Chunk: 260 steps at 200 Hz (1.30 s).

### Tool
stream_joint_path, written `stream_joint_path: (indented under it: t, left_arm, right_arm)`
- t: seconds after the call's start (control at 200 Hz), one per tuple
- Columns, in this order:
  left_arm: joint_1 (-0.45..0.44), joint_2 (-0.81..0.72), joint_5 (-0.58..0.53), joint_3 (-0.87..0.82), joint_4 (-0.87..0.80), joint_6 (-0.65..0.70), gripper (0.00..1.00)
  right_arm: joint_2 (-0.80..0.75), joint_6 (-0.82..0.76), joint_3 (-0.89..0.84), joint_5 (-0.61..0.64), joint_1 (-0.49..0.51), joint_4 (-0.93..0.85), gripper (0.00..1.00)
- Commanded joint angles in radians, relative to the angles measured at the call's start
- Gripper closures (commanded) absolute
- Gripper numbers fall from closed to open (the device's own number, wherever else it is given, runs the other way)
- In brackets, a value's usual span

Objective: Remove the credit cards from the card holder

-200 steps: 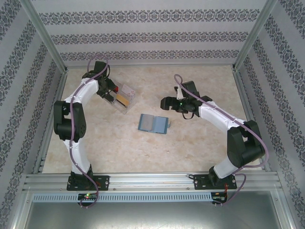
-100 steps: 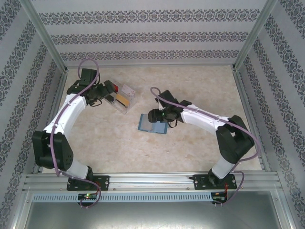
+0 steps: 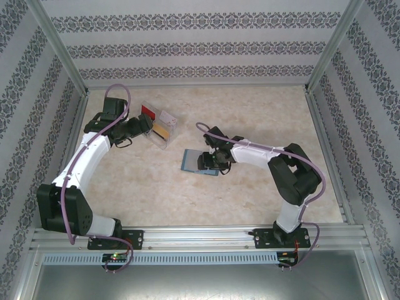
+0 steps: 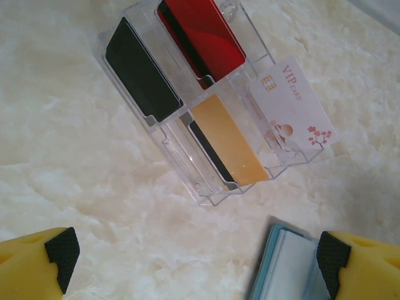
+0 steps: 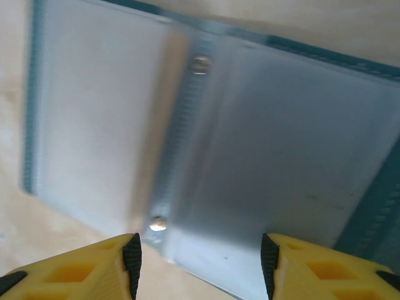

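The card holder [image 3: 190,160] lies open and flat mid-table, blue-grey, with two metal rivets along its fold [image 5: 181,144]. My right gripper [image 3: 209,164] hangs close over its near edge, and its yellow fingers [image 5: 125,265] stand apart with nothing pinched between the pads. Four credit cards sit in the clear tray [image 4: 187,187]: a black one [image 4: 142,69], a red one [image 4: 203,34], an orange-gold one [image 4: 228,140] and a white VIP one [image 4: 290,112]. My left gripper [image 4: 197,262] is wide open and empty, just short of the tray, with a corner of the card holder [image 4: 284,269] beside its right finger.
The clear tray [image 3: 161,145] stands at the back left of the marble table, angled toward the card holder. Metal frame posts and patterned walls close in the sides and back. Bare tabletop stretches to the right and in front.
My left gripper has opened and drawn back a little from the tray. My right arm swung left and down onto the card holder, its jaws narrowing.
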Motion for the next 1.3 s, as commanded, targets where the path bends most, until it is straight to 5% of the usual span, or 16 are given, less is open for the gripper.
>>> stream_joint_path:
  t: [0.0, 0.565, 0.739, 1.129, 1.294]
  left_arm:
    - [0.013, -0.013, 0.022, 0.01, -0.027, 0.05, 0.01]
    - [-0.031, 0.088, 0.166, -0.009, 0.026, 0.002, 0.02]
    - [-0.116, 0.149, 0.228, -0.026, 0.083, -0.055, 0.12]
    - [-0.3, 0.354, 0.336, 0.049, 0.165, -0.119, 0.51]
    - [-0.357, 0.443, 0.346, 0.099, 0.18, -0.132, 0.58]
  right_arm:
    - [0.016, -0.065, -0.016, -0.04, -0.03, -0.048, 0.45]
    - [-0.116, -0.047, -0.037, 0.038, -0.084, -0.065, 0.45]
    - [-0.1, 0.008, -0.017, 0.178, -0.09, -0.109, 0.48]
    - [-0.024, 0.032, 0.022, 0.151, -0.092, -0.083, 0.58]
    - [-0.017, 0.027, 0.027, 0.151, -0.092, -0.075, 0.61]
